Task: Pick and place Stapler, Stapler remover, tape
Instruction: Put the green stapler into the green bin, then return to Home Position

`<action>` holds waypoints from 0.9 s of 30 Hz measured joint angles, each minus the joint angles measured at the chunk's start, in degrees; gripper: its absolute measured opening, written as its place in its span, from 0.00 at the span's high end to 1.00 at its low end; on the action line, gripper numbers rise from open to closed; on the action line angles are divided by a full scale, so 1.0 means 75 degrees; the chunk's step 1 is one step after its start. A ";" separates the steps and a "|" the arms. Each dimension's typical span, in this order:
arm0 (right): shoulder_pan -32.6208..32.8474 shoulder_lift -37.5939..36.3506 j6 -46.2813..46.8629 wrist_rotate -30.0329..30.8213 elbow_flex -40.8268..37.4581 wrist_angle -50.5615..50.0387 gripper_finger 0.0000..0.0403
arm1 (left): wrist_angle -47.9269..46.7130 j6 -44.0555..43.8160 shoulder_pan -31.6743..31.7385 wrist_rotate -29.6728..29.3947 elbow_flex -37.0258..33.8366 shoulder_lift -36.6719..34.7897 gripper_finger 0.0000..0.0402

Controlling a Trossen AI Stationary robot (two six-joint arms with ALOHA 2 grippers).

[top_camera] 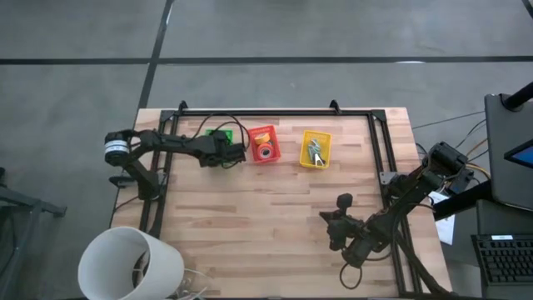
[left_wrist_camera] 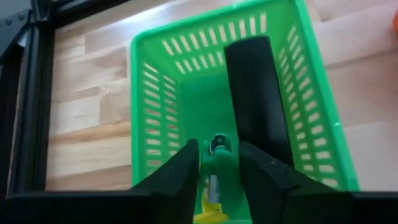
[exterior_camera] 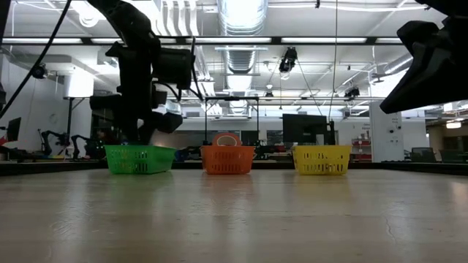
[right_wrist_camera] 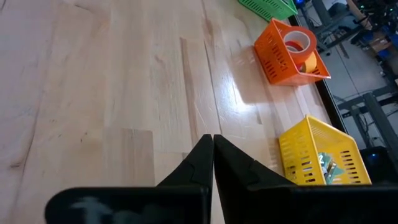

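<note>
The black stapler (left_wrist_camera: 255,93) lies in the green basket (left_wrist_camera: 311,93) along one side wall, with one end up near the rim. My left gripper (left_wrist_camera: 217,144) hangs open over that basket (top_camera: 210,132), fingers pointing down into it, apart from the stapler. Small green and yellow pieces show between its fingers on the basket floor. A red-orange tape roll (right_wrist_camera: 297,41) sits in the orange basket (top_camera: 264,143). The metal staple remover (top_camera: 316,152) lies in the yellow basket (right_wrist_camera: 323,158). My right gripper (right_wrist_camera: 212,140) is shut above bare table right of the middle.
The three baskets stand in a row near the table's far edge (exterior_camera: 139,159) (exterior_camera: 228,159) (exterior_camera: 320,159). A black frame rail (top_camera: 275,112) runs along the far edge and both sides. A white bucket-like thing (top_camera: 129,262) sits at the near left corner. Bare wood (top_camera: 258,217) fills the middle.
</note>
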 joint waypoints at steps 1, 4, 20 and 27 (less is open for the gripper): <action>-0.0003 0.0000 0.0000 -0.0009 0.0000 0.0003 0.98 | 0.0014 0.0034 0.0000 0.0055 0.0000 0.0000 0.70; -0.0003 0.0000 0.0000 -0.0022 -0.0001 0.0002 0.98 | 0.0013 0.0036 0.0000 0.0179 0.0002 0.0000 0.61; -0.0876 -0.0027 -0.2324 -0.2843 -0.1300 0.4876 0.98 | 0.7725 0.5249 -0.1843 0.2279 -0.0051 -0.0184 0.79; -0.2290 -0.1214 -0.3415 -0.4995 -0.3057 0.8194 0.98 | 0.8772 0.6298 -0.2410 0.2878 -0.0136 -0.0318 0.98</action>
